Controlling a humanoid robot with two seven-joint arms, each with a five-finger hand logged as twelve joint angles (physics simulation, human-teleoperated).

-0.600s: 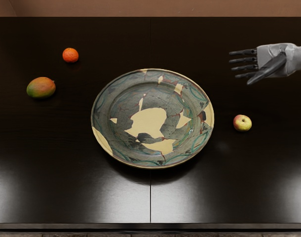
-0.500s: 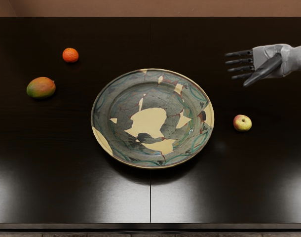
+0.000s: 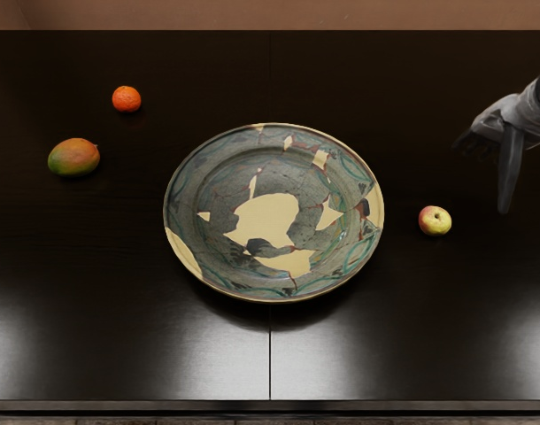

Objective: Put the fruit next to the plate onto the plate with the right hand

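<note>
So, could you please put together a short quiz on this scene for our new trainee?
1. Where does the apple rest? A: on the plate. B: on the table, right of the plate. C: in the robot hand.
2. True or false: the robot hand is touching the apple.
3. Fill in: the mango and the orange lie to the plate's ____ in the picture.

Key: 1 B; 2 false, as the hand hangs apart from the apple, up and to its right; 3 left.
</note>
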